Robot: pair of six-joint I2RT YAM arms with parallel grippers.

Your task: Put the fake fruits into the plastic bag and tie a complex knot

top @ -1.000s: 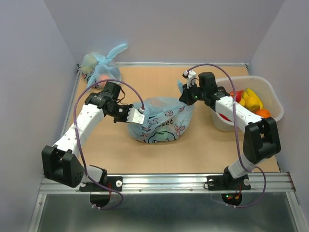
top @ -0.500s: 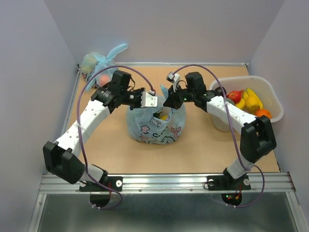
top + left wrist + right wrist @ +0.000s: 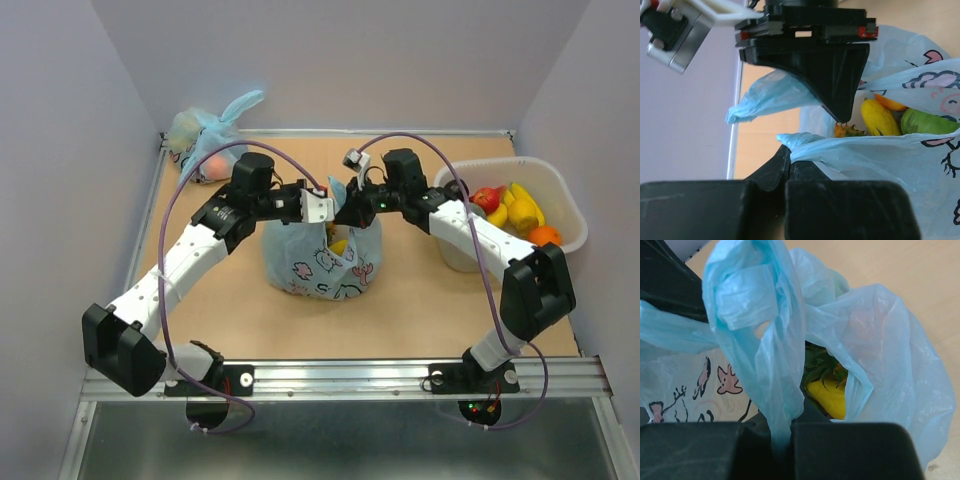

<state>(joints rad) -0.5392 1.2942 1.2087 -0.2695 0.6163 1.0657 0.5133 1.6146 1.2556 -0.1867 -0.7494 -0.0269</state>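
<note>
The left gripper (image 3: 320,207) is clenched on one light-blue handle (image 3: 805,142) of the plastic bag (image 3: 315,265), and the right gripper (image 3: 343,213) is pinched tight on the other handle (image 3: 765,335); the two meet just above the bag's mouth, near the middle of the counter (image 3: 420,310), apparently so that the loops can be crossed and twisted together; held up this way, the bag stands upright with its mouth gaping between the two grips; fake fruits (image 3: 879,117), yellow, green and orange, lie inside, and their weight likely anchors the bag while the handles are drawn taut; no knot is formed yet; more fruit sits in the plastic tub (image 3: 465,258) at the right, and a smaller tied bag (image 3: 205,140) rests in the far left corner.
</note>
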